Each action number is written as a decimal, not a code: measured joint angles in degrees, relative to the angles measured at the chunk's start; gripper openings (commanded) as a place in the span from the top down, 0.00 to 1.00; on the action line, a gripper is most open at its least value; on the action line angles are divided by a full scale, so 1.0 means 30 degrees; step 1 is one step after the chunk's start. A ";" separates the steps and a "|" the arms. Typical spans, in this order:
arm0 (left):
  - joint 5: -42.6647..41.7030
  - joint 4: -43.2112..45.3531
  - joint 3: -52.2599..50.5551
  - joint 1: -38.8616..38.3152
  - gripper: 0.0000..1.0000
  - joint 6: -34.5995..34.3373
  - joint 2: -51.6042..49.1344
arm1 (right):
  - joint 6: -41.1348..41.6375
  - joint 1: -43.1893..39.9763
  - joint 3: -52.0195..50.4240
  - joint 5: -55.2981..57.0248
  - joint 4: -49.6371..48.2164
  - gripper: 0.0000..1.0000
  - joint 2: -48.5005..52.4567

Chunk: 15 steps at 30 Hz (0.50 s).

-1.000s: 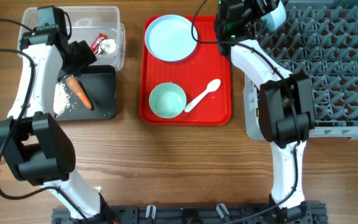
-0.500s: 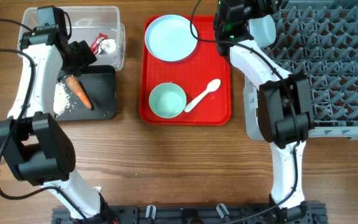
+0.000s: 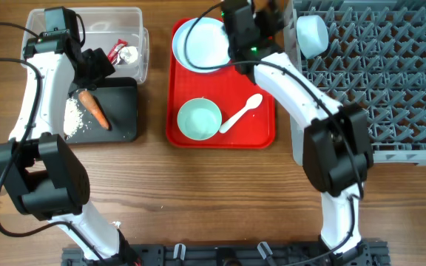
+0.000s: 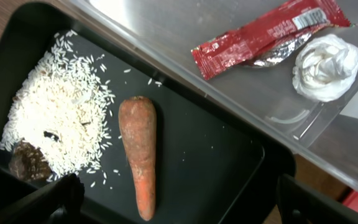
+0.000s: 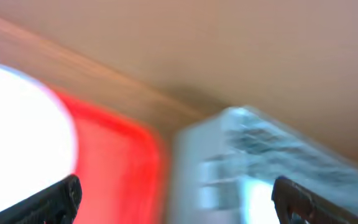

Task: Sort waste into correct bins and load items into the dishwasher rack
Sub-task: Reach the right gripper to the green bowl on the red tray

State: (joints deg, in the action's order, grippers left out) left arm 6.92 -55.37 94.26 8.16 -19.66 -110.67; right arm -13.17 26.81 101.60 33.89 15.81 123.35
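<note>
My right gripper [image 3: 246,22] is open and empty above the back edge of the red tray [image 3: 265,133], beside the white plate [image 3: 202,46]. Its wrist view is blurred, with the jaws [image 5: 179,199] wide apart. A light cup [image 3: 311,33] sits in the grey dishwasher rack [image 3: 390,81] at its back left corner. A green bowl [image 3: 199,120] and a white spoon [image 3: 241,114] lie on the tray. My left gripper [image 3: 95,65] [image 4: 179,205] is open over the black tray [image 3: 124,111], above the carrot [image 4: 140,152] and the rice [image 4: 55,115].
A clear bin [image 3: 135,44] behind the black tray holds a red wrapper [image 4: 260,37] and a crumpled white tissue [image 4: 327,65]. A dark lump [image 4: 30,162] lies beside the rice. The rack fills the table's right side.
My right gripper moved away from the cup, which now sits in the rack's back left corner, and swung left over the tray's back edge. The left arm has not moved.
</note>
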 measured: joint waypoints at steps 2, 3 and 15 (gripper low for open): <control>0.0007 0.0015 0.0000 0.0000 0.01 0.0000 0.0000 | 0.2543 0.0073 0.0007 -0.2732 0.1501 0.00 -0.0576; 0.0000 0.0022 0.0000 0.0000 0.00 -0.0007 0.0000 | 0.3504 0.0051 0.0007 -0.3701 0.2047 0.00 -0.0794; 0.0000 0.0022 0.0000 0.0000 0.00 -0.0007 0.0000 | 1.1198 -0.0903 0.2280 -1.0936 0.9369 0.00 -0.1916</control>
State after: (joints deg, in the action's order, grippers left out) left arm 6.92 -55.31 94.26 8.16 -19.68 -110.67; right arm 20.43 24.10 108.44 1.08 43.92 117.60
